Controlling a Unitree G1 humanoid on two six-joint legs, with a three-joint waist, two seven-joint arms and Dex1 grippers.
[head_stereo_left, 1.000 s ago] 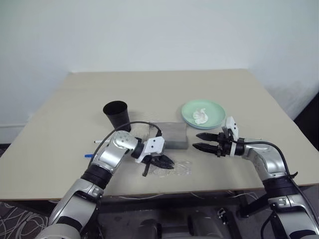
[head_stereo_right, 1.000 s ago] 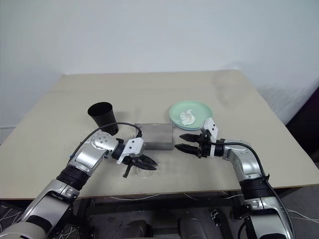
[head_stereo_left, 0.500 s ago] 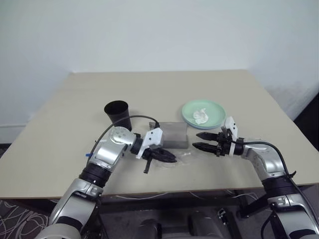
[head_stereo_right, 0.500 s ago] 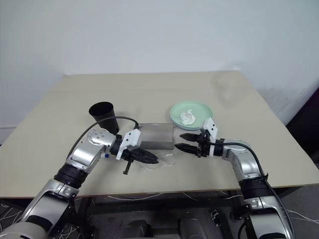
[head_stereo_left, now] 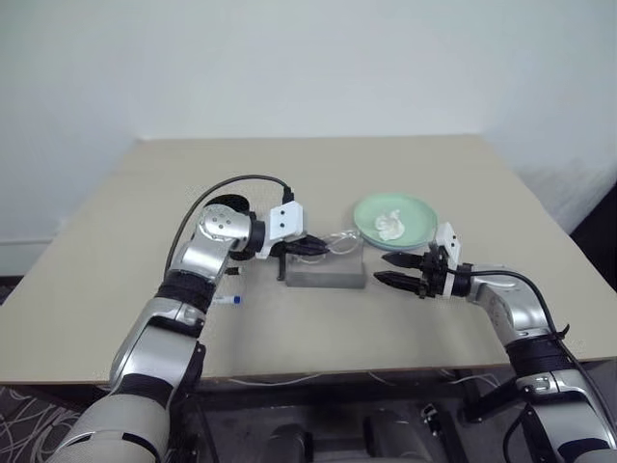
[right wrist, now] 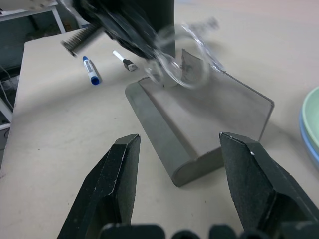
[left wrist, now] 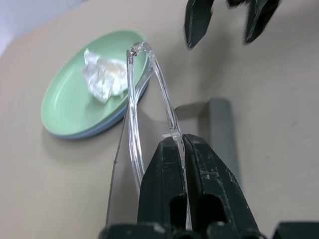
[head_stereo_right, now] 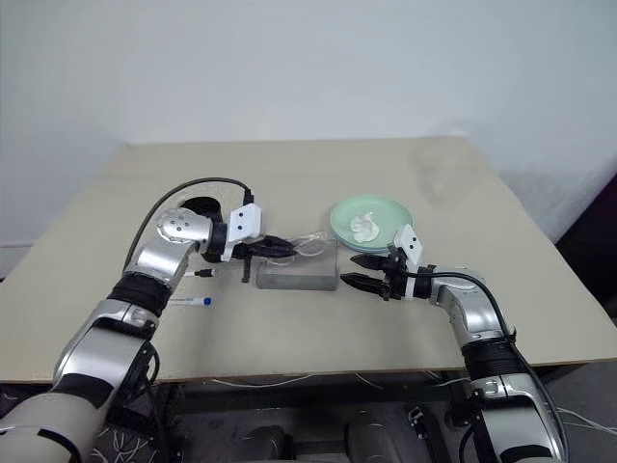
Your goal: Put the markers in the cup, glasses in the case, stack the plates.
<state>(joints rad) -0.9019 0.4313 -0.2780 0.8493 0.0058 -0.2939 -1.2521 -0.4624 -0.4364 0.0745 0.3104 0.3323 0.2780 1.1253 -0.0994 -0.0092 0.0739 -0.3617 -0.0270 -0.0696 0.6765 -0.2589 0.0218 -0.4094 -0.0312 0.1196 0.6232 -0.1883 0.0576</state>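
Observation:
My left gripper (head_stereo_left: 310,248) is shut on the glasses (head_stereo_left: 340,240), pinching one clear temple (left wrist: 164,97) and holding them in the air just over the far side of the grey case (head_stereo_left: 326,274). The case lies open, with one flap standing up (right wrist: 219,107). To the right of the case, my right gripper (head_stereo_left: 388,269) hangs open and empty, pointing at it. The mint green plate (head_stereo_left: 410,214) sits on the light blue one (left wrist: 94,130). Two markers lie left of the case, one blue-capped (head_stereo_left: 227,300), one black-capped (head_stereo_right: 202,274). My left arm mostly hides the black cup (head_stereo_right: 198,204).
A crumpled white tissue (head_stereo_left: 388,225) lies in the green plate. The beige table (head_stereo_left: 318,174) stretches far behind the things, and its front edge (head_stereo_left: 386,371) runs close below both arms.
My left gripper has lifted the glasses off the table near the front edge and carried them up and away, to over the case. The right arm has stayed put.

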